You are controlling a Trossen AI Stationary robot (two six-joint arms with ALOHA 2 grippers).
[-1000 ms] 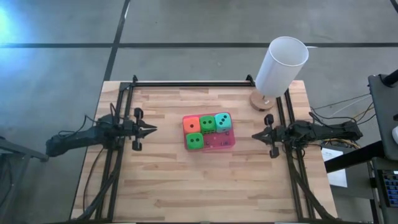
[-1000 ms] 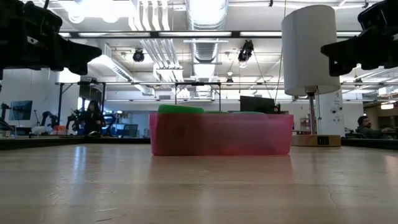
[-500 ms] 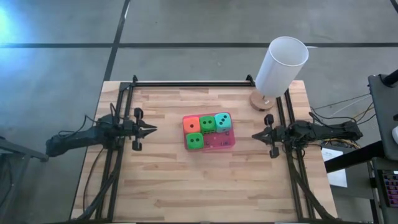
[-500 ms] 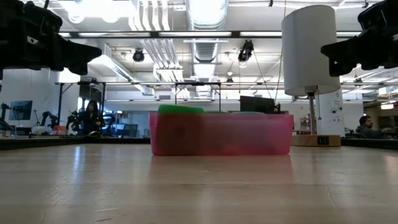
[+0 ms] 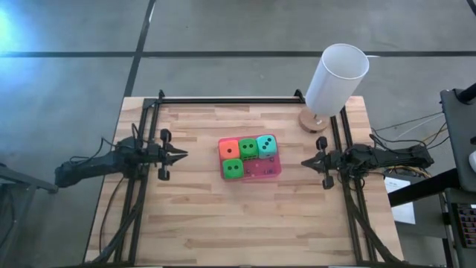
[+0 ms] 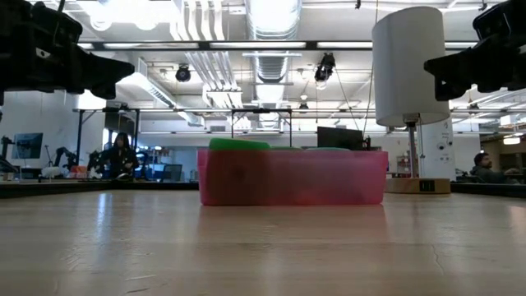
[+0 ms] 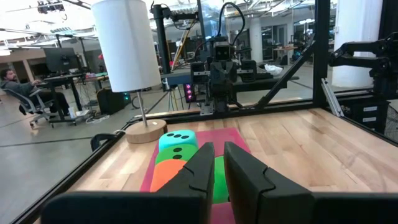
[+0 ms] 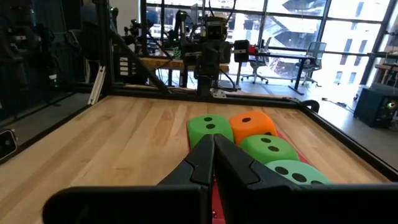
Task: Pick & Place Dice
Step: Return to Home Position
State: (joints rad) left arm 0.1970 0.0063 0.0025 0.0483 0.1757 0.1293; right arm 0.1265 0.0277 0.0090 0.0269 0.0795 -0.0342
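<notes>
I see both hands closed and empty, left hand [image 5: 181, 155] and right hand [image 5: 306, 161]; approaching the tightly packed dice [image 5: 248, 155] risks nudging neighbours.

Straight ahead at twelve o'clock you see your left gripper [image 7: 219, 163], fingers nearly together around nothing. Beyond it, the teal die [image 7: 177, 140], a green die [image 7: 173, 155] and the orange die [image 7: 169, 176] line up in the pink bin [image 7: 238, 138]. The white cylinder [image 7: 126, 45] stands at eleven o'clock.
</notes>
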